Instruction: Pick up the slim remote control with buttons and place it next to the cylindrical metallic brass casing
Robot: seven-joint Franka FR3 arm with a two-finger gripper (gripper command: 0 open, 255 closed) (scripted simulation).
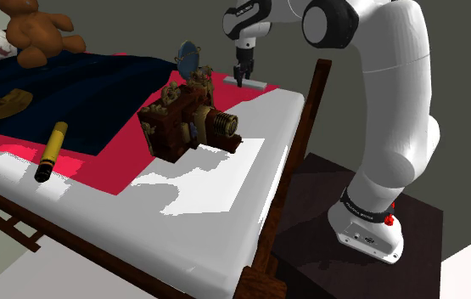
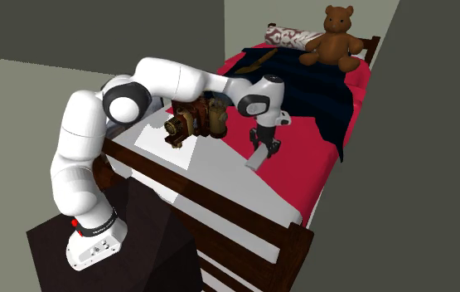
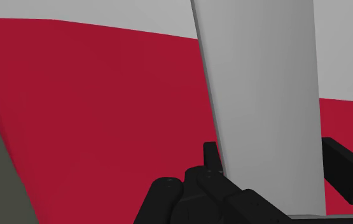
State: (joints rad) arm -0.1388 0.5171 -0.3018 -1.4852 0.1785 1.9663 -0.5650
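Note:
The slim remote [image 1: 252, 84] is a flat, plain grey slab at the bed's near corner, where the red blanket [image 1: 98, 166] meets the white sheet [image 1: 225, 204]. My black gripper [image 1: 240, 79] comes straight down onto one end of it. In the wrist view the grey remote [image 3: 264, 95] runs between my two fingers [image 3: 212, 159], which clasp its sides, so my gripper [image 3: 276, 172] is shut on it. In the second exterior view the remote [image 2: 254, 158] hangs tilted under the gripper [image 2: 263, 146]. The brass casing [image 1: 52, 150], a yellow cylinder with a dark tip, lies far off toward the shoulder view's left.
A brown antique camera [image 1: 187, 121] stands on the bed between the remote and the casing. A dark blue blanket [image 1: 89, 89], a teddy bear [image 1: 36, 32] and a wooden tool [image 1: 0, 102] lie farther back. A dark wooden bedpost [image 1: 311, 102] rises beside the arm.

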